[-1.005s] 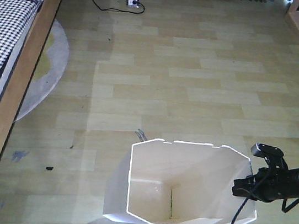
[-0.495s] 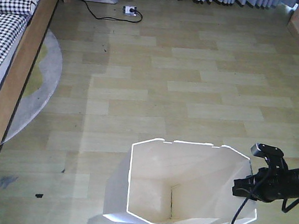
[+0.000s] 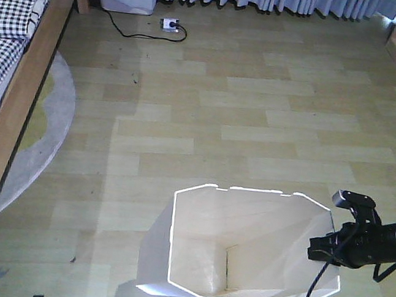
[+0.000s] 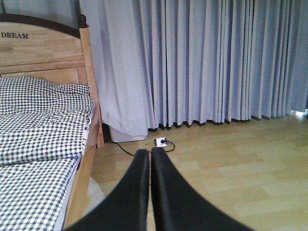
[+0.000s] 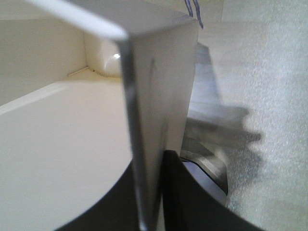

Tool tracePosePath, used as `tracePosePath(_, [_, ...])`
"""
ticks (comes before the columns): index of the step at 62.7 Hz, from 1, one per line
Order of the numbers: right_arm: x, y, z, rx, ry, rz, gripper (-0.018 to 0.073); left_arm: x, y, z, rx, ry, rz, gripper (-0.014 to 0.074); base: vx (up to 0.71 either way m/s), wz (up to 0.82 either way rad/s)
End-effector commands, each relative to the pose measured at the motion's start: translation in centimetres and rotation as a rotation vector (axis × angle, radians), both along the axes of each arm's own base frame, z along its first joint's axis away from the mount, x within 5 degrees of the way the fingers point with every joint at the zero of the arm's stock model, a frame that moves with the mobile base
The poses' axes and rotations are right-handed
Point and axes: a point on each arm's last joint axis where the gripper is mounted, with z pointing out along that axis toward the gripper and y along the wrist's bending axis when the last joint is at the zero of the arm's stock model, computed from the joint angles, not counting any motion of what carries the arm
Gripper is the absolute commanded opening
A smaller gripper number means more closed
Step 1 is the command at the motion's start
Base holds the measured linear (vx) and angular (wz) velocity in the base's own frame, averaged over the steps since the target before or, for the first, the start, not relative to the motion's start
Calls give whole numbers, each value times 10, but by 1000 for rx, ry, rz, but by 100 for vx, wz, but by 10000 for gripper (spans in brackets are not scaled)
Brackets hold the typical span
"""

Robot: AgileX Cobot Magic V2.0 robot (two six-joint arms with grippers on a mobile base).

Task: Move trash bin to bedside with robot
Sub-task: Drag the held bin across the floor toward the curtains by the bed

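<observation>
Plainly white trash bin (image 3: 245, 236), cream inside

Pale plank floor (image 3: 275, 122); grey curtains (image 4: 202, 62)

Wall of trash bin (image 5: 161, 67) pinched in right gripper (image 5: 150, 192).
Thin rim ran edge-on up the frame; one black finger (image 5: 108, 209) sat inside against the cream lining, the other outside on the white face. Inner corner showed upper left. Blurred pale floor (image 5: 269, 72) at right, grey shadow across it.
</observation>
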Motion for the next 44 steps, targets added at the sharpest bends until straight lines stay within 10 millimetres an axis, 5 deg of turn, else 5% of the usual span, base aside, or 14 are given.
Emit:
tracePosePath(1, [11,13,32,217,-99,-2,-4,0,-1,3,-23,-70,-9,-6,29,0])
tracePosePath(44, [11,13,32,217,-99,-2,-4,0,-1,3,-23,-70,-9,-6,31,6])
